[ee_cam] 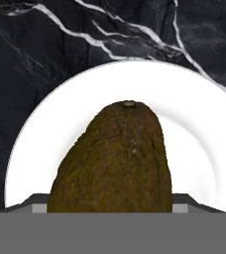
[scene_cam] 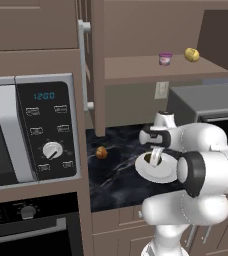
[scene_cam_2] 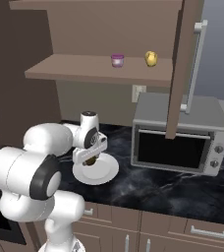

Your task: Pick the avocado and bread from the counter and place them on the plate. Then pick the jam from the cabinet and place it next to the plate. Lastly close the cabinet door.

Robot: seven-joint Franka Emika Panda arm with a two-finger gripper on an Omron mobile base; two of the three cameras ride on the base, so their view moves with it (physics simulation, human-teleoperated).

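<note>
the claw point(scene_cam_2: 90, 160) pinches the avocado point(ee_cam: 114, 158) between its fingers, directly over the white plate point(ee_cam: 194, 139) on the black counter point(scene_cam: 116, 175). the bread point(scene_cam: 101, 152) lies on the counter well off to the claw's left, and the jam point(scene_cam: 165, 58) sits high above it on the cabinet point(scene_cam_2: 84, 69) shelf.

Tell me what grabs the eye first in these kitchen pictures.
The white robot arm bends low over the plate on the black counter, its gripper closed on the avocado right above the plate. Behind, the cabinet stands open, showing the pink jam beside a yellow fruit.
</note>
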